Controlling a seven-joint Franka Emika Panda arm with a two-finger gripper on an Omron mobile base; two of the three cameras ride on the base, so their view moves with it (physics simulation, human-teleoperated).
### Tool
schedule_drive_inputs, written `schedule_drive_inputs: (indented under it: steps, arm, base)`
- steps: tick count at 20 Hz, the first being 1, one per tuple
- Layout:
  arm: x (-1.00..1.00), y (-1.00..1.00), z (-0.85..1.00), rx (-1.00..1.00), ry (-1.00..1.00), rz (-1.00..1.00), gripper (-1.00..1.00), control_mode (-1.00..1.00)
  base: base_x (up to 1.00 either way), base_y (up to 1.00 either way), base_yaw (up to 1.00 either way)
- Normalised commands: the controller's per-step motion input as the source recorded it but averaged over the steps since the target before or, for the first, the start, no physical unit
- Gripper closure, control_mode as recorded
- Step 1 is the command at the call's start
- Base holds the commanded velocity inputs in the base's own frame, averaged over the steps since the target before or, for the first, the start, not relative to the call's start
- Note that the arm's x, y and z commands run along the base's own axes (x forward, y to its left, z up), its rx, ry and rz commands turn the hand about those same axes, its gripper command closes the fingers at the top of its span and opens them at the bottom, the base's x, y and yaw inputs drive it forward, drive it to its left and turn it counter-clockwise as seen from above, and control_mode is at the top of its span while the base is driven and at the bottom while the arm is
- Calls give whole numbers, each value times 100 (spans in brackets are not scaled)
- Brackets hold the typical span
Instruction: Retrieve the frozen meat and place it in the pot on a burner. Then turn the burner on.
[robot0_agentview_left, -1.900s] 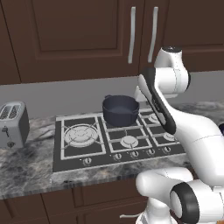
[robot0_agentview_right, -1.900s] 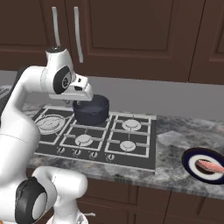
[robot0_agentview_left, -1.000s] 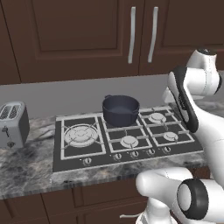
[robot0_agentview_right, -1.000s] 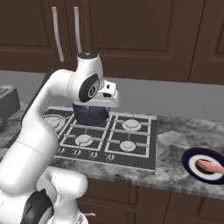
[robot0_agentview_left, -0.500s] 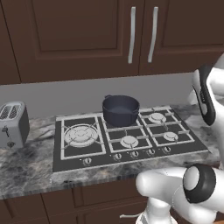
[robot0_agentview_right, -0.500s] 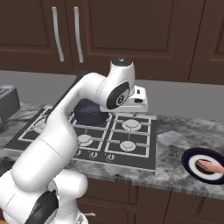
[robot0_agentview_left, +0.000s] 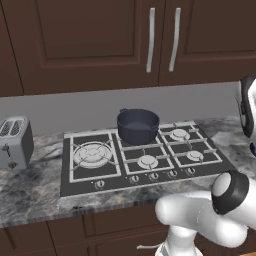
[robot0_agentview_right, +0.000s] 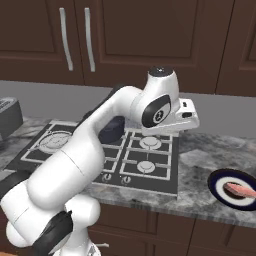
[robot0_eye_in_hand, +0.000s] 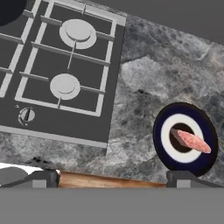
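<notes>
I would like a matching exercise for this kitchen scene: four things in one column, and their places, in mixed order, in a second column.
Things:
1. frozen meat
2. pot
3. toaster
4. gripper

Places or states:
A. on a rear burner of the stove
B. open, above the counter's front edge
C. on the dark-rimmed plate
D. on the counter, left of the stove

Pairs: 1-C, 2-A, 3-D, 4-B

The pot (robot0_agentview_right: 112, 131) is largely hidden behind the arm in the right base view, and in the hand view it is clipped at 11 o'clock. The toaster (robot0_agentview_right: 9, 116) is cut off at 9 o'clock.
</notes>
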Motion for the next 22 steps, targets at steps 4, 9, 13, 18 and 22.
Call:
schedule_drive_inputs:
  steps: [4,9,13,18,22]
  arm:
    - [-1,-74,-19,-5,3,0,-100,-100]
    - [0,-74,-22,0,0,0,-100,-100]
    - [0,-72,-22,0,0,7,-100,-100]
    - [0,-64,-30,0,0,10,-100,-100]
    - [0,-33,-40,-7,2,10,-100,-100]
  base:
    - [0,0,0]
    - [0,0,0]
    - [0,0,0]
    - [0,0,0]
    - [0,0,0]
